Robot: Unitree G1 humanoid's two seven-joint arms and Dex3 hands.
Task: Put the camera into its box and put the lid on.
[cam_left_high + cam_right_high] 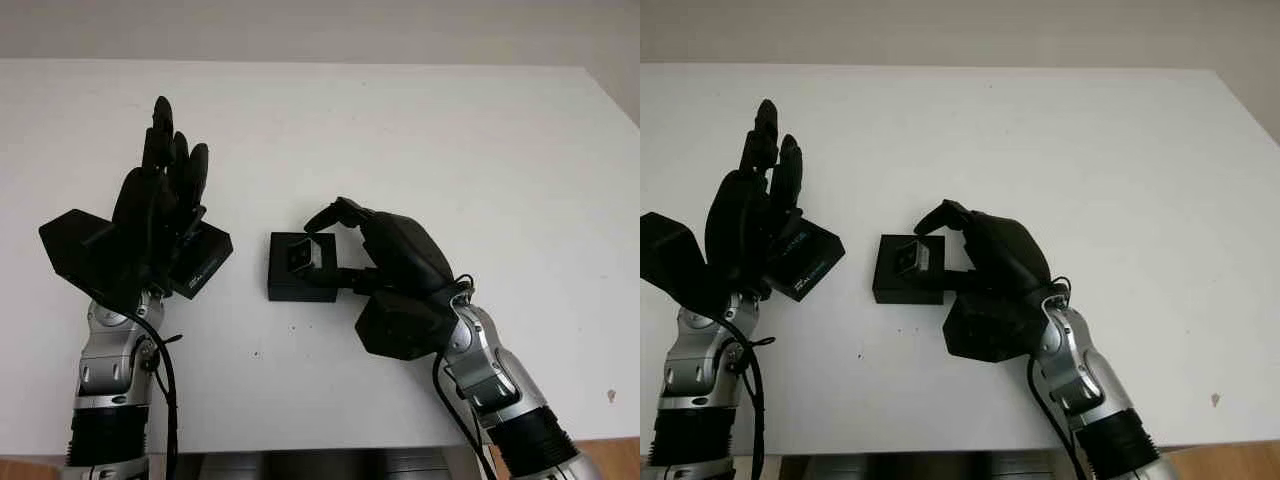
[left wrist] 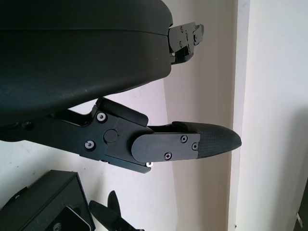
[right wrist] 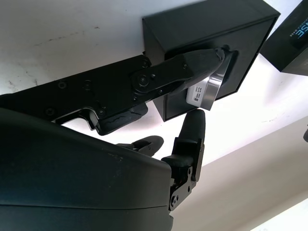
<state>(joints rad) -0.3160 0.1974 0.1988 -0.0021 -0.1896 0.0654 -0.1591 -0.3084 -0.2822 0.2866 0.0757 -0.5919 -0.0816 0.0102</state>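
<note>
The open black box [image 1: 290, 285] sits mid-table. Over its opening, tilted, is the small silver-edged camera [image 1: 303, 256], with my right hand [image 1: 325, 250] shut on it from the right. In the right wrist view, two fingers [image 3: 192, 62] pinch the camera [image 3: 208, 94] above the box [image 3: 207, 29]. The black lid [image 1: 207, 260] with printed lettering lies to the left of the box, partly hidden behind my left hand [image 1: 165, 190]. That hand is raised, open and holds nothing; its finger [image 2: 192, 142] points away from the box [image 2: 38, 202].
The white table [image 1: 450, 150] stretches wide behind and to the right of the box. Its front edge runs just below both forearms. A small dark speck [image 1: 610, 396] marks the table at the near right.
</note>
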